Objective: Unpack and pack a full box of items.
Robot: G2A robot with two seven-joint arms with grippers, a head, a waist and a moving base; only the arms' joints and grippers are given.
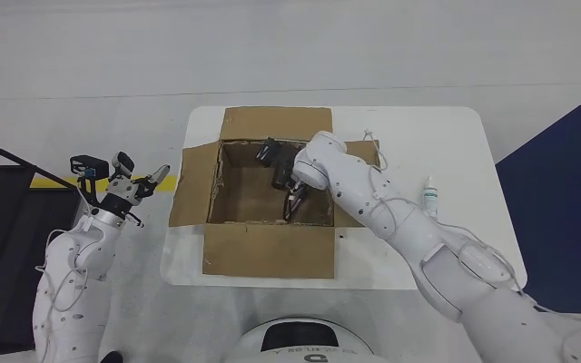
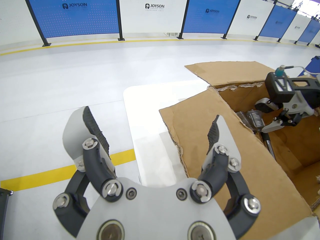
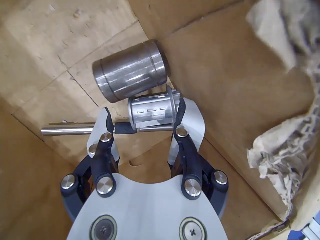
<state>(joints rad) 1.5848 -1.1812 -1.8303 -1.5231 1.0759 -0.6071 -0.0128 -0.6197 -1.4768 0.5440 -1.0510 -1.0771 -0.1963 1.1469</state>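
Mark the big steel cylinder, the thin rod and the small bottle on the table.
steel cylinder [image 3: 130,73], right wrist view, middle of its curved side.
thin rod [image 3: 67,129], right wrist view, bare shaft near its free end.
small bottle [image 1: 431,196], top view, middle of its body.

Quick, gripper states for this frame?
Left gripper: open, empty.
Right gripper: open, straddling the metal sleeve in the box; contact unclear.
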